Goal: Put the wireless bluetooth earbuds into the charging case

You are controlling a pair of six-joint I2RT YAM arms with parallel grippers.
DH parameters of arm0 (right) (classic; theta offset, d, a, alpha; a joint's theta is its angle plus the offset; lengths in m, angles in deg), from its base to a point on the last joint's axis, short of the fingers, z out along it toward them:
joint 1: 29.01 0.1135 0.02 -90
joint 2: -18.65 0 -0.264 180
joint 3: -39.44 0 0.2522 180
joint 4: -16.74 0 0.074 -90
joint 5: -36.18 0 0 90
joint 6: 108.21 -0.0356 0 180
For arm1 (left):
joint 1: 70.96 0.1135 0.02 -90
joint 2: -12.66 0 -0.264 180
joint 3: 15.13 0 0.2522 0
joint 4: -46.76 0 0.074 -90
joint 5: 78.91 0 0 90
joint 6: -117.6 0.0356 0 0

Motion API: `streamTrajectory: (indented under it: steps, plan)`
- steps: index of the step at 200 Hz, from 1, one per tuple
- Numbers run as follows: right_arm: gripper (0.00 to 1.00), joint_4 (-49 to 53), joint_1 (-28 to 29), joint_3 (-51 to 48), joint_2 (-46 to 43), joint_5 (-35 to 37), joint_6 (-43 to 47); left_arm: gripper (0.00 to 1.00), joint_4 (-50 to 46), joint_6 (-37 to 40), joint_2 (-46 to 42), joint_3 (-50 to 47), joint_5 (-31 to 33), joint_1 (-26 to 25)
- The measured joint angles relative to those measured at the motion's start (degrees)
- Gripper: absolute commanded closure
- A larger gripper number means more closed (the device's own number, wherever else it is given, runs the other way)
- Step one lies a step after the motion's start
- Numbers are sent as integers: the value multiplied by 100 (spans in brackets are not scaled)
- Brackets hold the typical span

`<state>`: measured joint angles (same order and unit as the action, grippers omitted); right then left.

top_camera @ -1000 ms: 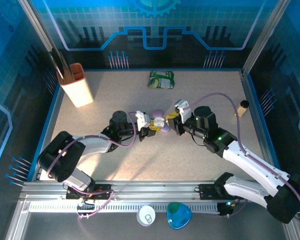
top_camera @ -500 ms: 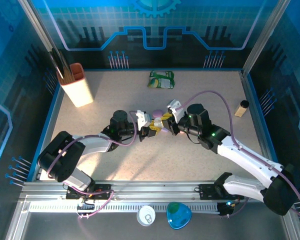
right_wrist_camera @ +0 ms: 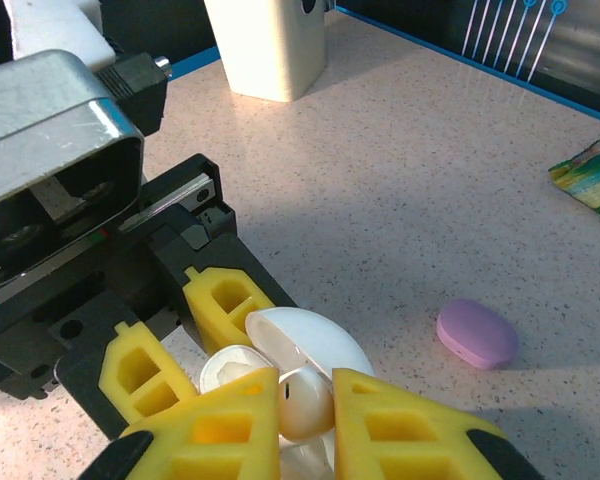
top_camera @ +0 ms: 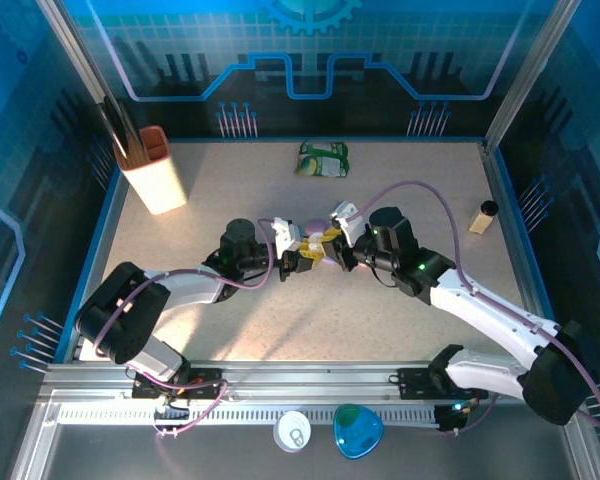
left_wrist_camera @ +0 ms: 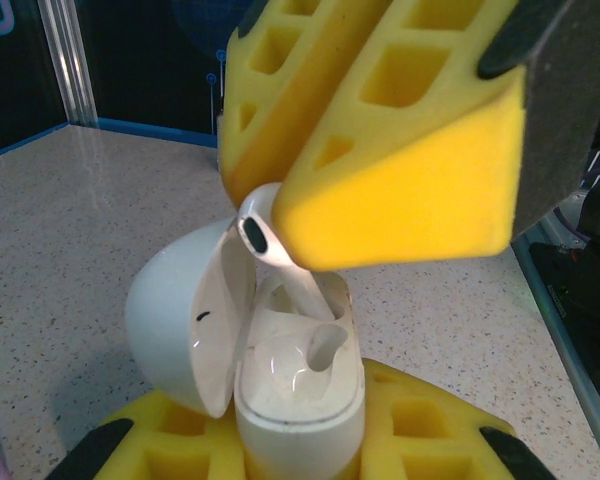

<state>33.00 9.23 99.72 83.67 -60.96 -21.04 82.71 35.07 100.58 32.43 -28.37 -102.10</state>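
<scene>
**Earbud (left_wrist_camera: 268,232) held right over the open charging case (left_wrist_camera: 302,405)**

One white earbud is pinched between the yellow foam pads of the right gripper (right_wrist_camera: 305,420). The pads are pressed in tight on it from both sides. In the left wrist view the bud's head is seen poking out from between those pads, with the stem angled down into the mouth of the case. Whether the stem is actually seated in its socket can't be told from here.

The case itself is white and is clamped upright in the left gripper (left_wrist_camera: 300,455), with a yellow finger on each side of its lower body. Its lid (left_wrist_camera: 180,325) is flipped open to the left in that view.

From the top camera both grippers are seen meeting nose to nose around the middle of the speckled table (top_camera: 280,320).

A closed lilac case (right_wrist_camera: 477,333) is lying on the table just beyond the grippers, not touched by anything. Further back, a green packet (top_camera: 323,159) is sitting near the far edge. A tall cream and orange holder (top_camera: 152,170) is parked in the far left corner, and a small bottle (top_camera: 483,216) is off by the right wall.
</scene>
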Motion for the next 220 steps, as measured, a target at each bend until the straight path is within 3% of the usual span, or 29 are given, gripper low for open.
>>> streamTrajectory:
  steps: [51, 101, 126, 172, 220]
  plan:
    - [73, 83, 7, 2, 15, -227, 122, 96, -129, -2, 0, 66, -22, 0]
    - [45, 144, 11, 0, 37, -385, 35, 96, -146, -2, 0, 162, -22, 0]
    - [38, 55, -35, -2, -120, -382, -260, 96, -144, -2, 0, 162, -17, 0]
    - [37, -313, -461, -48, -411, -382, -925, 96, -142, -2, 0, 162, -20, 0]
    - [38, -247, -494, -48, -140, -527, -1027, 96, -142, -2, 0, 162, -20, 0]
